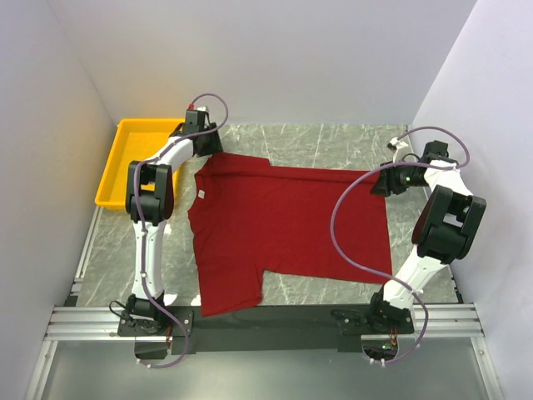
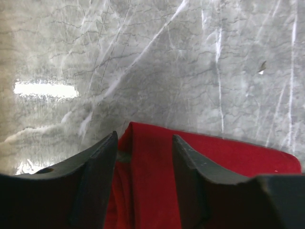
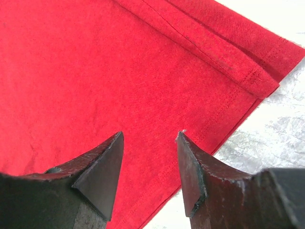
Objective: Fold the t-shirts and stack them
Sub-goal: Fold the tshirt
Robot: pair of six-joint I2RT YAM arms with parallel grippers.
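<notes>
Looking down from above, I see the dark red t-shirt (image 1: 283,225) spread flat on the grey marble worktop (image 1: 333,142). Its collar lies toward the left and its hem toward the right. The small white neck label (image 1: 201,194) shows just inside the collar. One sleeve (image 1: 218,164) points to the far side and the other sleeve (image 1: 229,292) lies near the arm bases. A yellow bin (image 1: 137,150) sits at the far left corner of the worktop, just beside the left arm.

My left hand (image 2: 145,138) is down at the far left corner of the shirt, at the far sleeve. Its fingers stand partly apart, straddling a raised fold of red cloth, with bare marble beyond the tips.

My right hand (image 3: 149,136) is over the far right corner of the shirt, close to the stitched hem (image 3: 257,76). Its fingers are also partly apart, flat cloth shows in the gap between them, and nothing is gripped.
</notes>
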